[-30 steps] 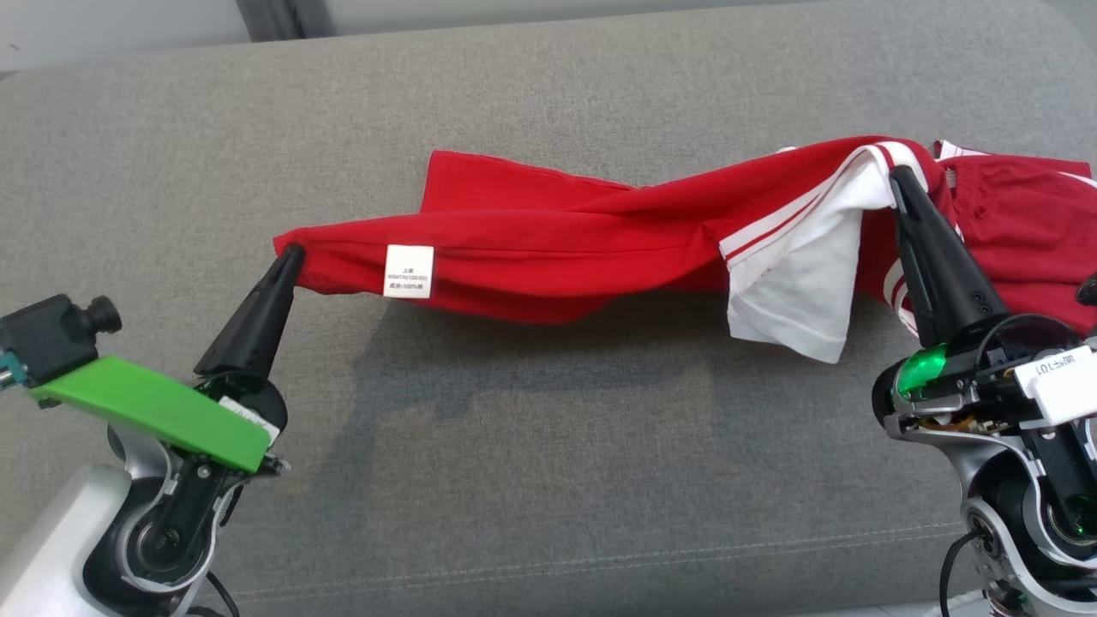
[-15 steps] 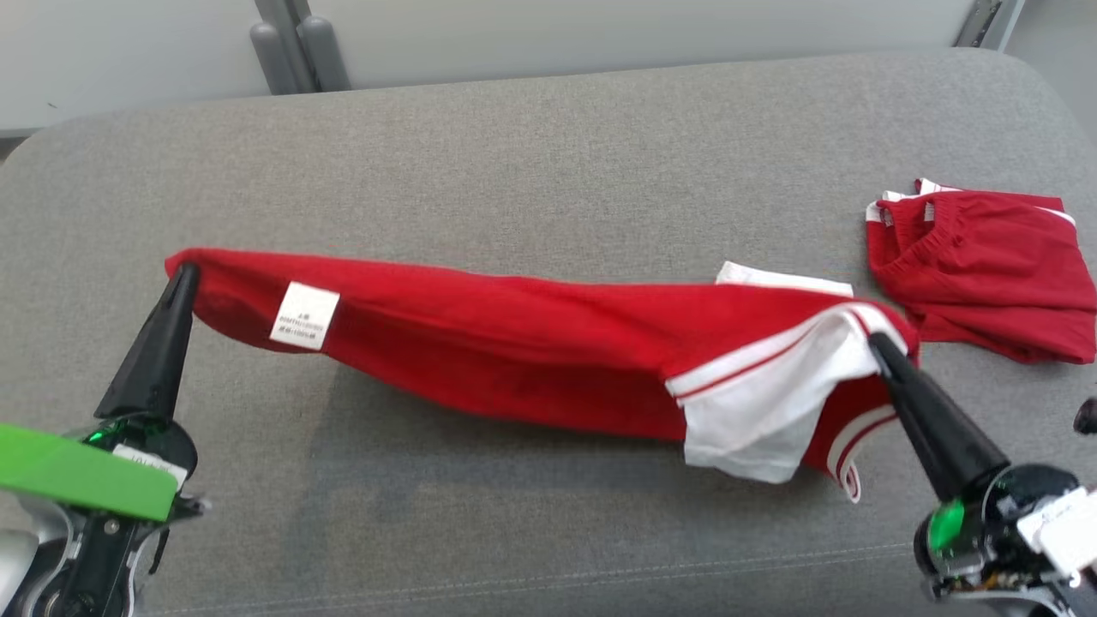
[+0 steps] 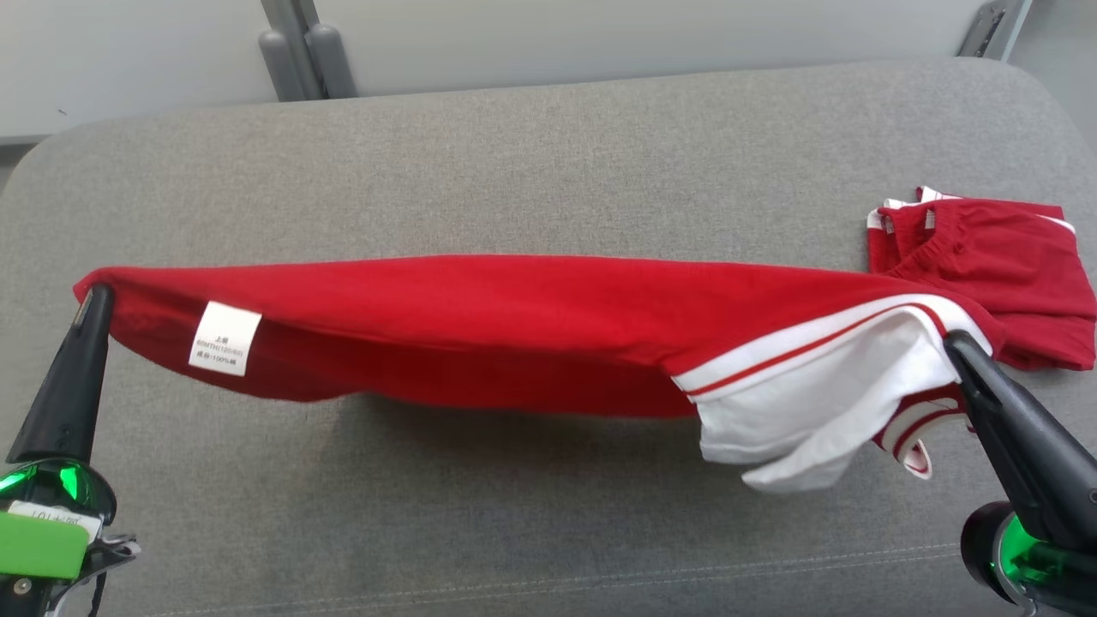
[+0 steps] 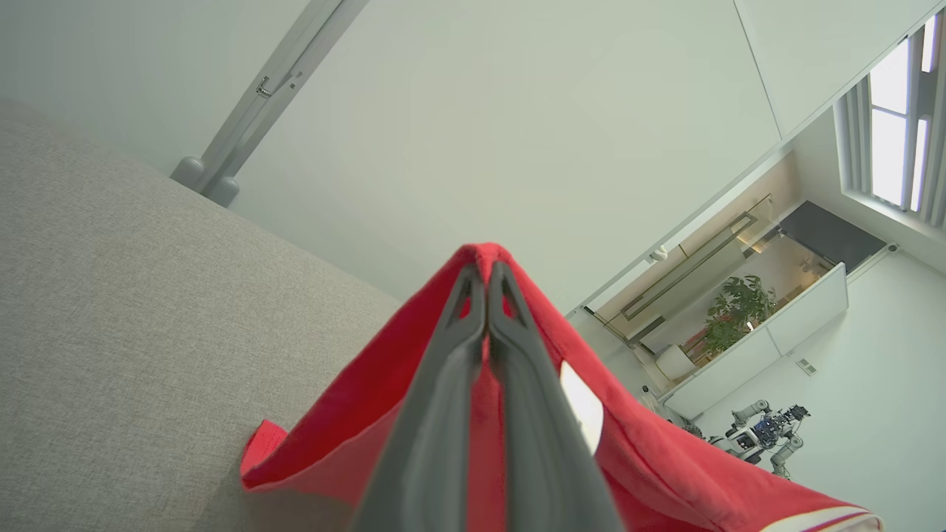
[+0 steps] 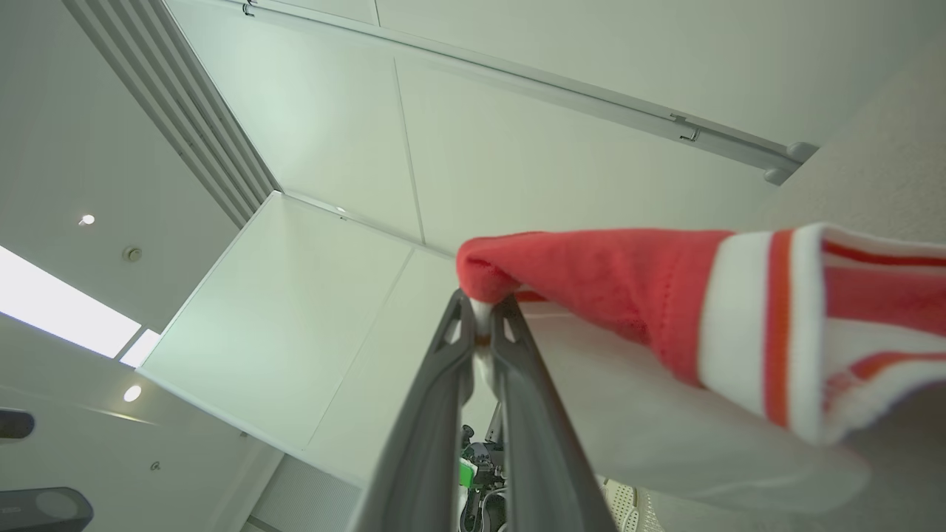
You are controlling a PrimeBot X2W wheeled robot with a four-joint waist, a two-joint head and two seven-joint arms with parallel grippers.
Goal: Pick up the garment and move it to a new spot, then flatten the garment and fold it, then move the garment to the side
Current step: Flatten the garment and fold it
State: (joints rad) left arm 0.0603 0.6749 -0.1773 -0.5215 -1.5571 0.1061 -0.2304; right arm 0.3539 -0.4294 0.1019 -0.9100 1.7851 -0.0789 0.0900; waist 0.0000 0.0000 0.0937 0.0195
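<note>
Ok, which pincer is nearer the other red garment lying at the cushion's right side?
Right. The right pincer grips the stretched shirt by its striped end, just beside the other red garment; the left pincer holds the opposite end, far across the cushion.

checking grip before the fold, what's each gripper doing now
Left gripper: closed on the red garment, at its labelled end.
Right gripper: closed on the same garment, at its white-sleeved end.

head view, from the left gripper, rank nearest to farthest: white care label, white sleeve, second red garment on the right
From the left gripper:
1. care label, just right of its fingertips.
2. white sleeve, at the far right end of the held garment.
3. second red garment, lying at the right edge of the cushion.
</note>
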